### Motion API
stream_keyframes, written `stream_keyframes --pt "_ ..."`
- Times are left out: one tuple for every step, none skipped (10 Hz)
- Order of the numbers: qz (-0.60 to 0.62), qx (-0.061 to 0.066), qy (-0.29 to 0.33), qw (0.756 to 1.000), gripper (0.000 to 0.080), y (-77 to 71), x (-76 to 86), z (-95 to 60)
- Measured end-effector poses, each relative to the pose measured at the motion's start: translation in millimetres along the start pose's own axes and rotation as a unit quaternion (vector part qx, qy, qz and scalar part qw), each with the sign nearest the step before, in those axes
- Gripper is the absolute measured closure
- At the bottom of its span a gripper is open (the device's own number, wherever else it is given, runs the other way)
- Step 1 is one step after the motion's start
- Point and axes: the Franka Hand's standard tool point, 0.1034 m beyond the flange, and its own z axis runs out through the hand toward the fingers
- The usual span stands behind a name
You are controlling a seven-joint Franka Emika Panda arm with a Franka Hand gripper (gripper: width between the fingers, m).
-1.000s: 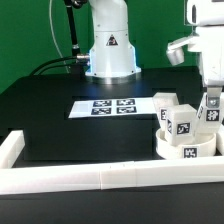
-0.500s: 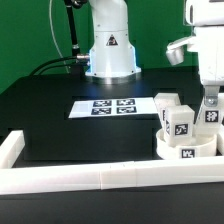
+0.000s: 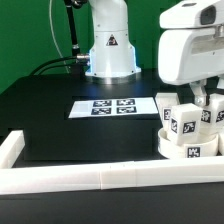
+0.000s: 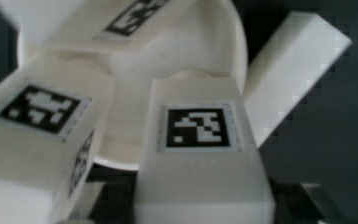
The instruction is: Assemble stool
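The round white seat (image 3: 190, 150) lies on the table at the exterior view's right, and three white tagged legs stand on it. My gripper (image 3: 207, 100) comes down from above onto the rear right leg (image 3: 208, 116). In the wrist view that leg (image 4: 202, 130) fills the space between my jaws, and my gripper (image 4: 202, 200) looks shut on its sides. A second leg (image 3: 182, 125) stands in front, and it also shows in the wrist view (image 4: 43, 110). The third leg (image 3: 166, 105) stands behind on the left. The seat (image 4: 149, 60) lies under the legs.
The marker board (image 3: 105, 106) lies flat in the middle of the black table. A long white border rail (image 3: 100, 178) runs along the front edge and turns up at the left corner. The robot base (image 3: 110, 50) stands at the back.
My hand has turned, so its broad side now faces the camera. The legs and seat stay in about the same place.
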Motion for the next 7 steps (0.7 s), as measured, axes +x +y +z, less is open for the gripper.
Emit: stream_keyframes --pt "0.061 0.0 0.0 0.998 0.0465 0.7 -0.2 0.2" --pt "0.105 -0.001 0.002 0.994 0.0465 1.5 0.3 0.3" --pt "0.142 -0.001 0.002 0.99 0.0465 2.1 0.1 0.4" --pt "0.168 -0.001 0.002 0.986 0.0465 2.6 0.0 0.4" --pt "0.194 -0.001 0.002 0.981 0.0465 3.0 -0.2 0.5" --pt "0.223 -0.001 0.002 0.975 0.0465 3.6 -0.4 0.5" --pt "0.243 -0.001 0.002 0.97 0.0465 3.9 -0.6 0.6"
